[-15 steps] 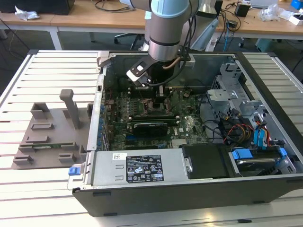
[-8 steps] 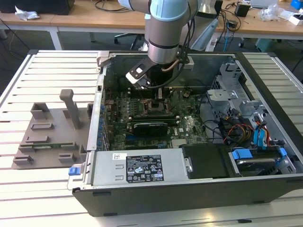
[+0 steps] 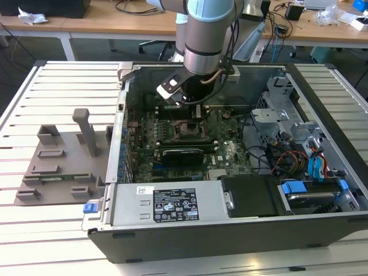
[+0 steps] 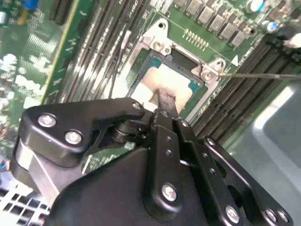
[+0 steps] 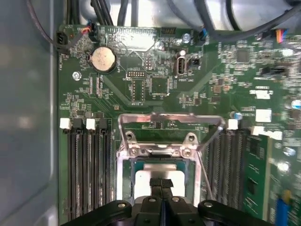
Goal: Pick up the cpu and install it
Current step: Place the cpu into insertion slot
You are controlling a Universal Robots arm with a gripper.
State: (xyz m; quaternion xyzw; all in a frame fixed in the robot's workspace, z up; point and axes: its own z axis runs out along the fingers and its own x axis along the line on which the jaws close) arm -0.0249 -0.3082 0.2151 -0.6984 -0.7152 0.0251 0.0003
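Note:
The cpu (image 5: 143, 183) lies flat in the motherboard socket (image 5: 155, 151), its pale silver top showing inside the metal frame; the second wrist view has the cpu (image 4: 174, 77) in that frame too. My gripper (image 5: 162, 184) is directly over it, black fingers pressed together and shut, their tips on or just above the chip's top. The second wrist view shows the gripper (image 4: 164, 100) tips meeting at the chip's middle. In the exterior view the gripper (image 3: 194, 99) reaches down into the open computer case (image 3: 123, 144). The socket's wire lever and load plate (image 5: 169, 117) stand open.
Black memory slots (image 5: 87, 169) flank the socket on both sides. A grey fixture plate (image 3: 63, 167) lies on the slatted table at the exterior view's left. The power supply (image 3: 167, 204) and drive cage with blue tabs (image 3: 310, 187) fill the case's near side.

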